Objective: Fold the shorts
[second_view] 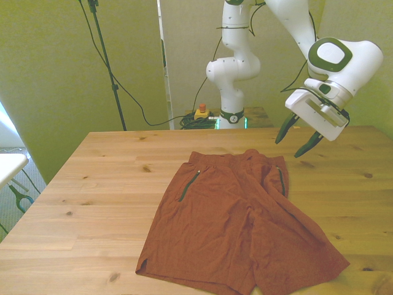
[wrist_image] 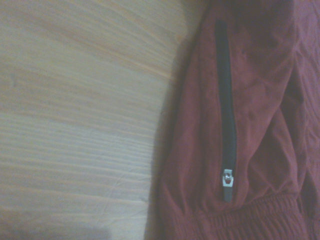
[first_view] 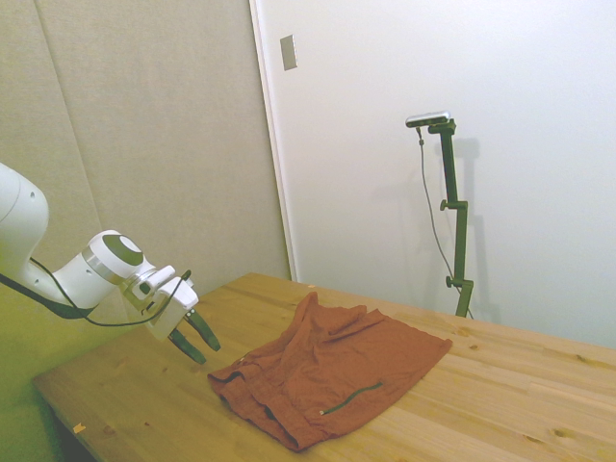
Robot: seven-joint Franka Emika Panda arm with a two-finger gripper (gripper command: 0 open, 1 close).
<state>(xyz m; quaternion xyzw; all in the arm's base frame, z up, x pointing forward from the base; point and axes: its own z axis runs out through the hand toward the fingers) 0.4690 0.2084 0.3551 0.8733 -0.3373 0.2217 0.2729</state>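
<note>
The rust-orange shorts (second_view: 236,218) lie spread and wrinkled on the wooden table (second_view: 92,184), waistband toward the far edge and legs toward the near edge. In the side view the shorts (first_view: 332,371) show one dark zippered pocket slit (first_view: 351,397). My gripper (second_view: 298,140) hangs open in the air above the table, just off the waistband corner at the front view's right, touching nothing. From the side, the gripper (first_view: 197,339) is a short way from the waistband end. The wrist view shows a dark zipper (wrist_image: 226,115) with a metal pull, the gathered waistband (wrist_image: 250,217) and bare wood.
The table's wide bare wood lies at the front view's left. A red-topped button box (second_view: 201,112) and cables sit on a wooden stand behind the table, beside the robot base (second_view: 232,117). A white object (second_view: 9,165) stands off the table's left edge.
</note>
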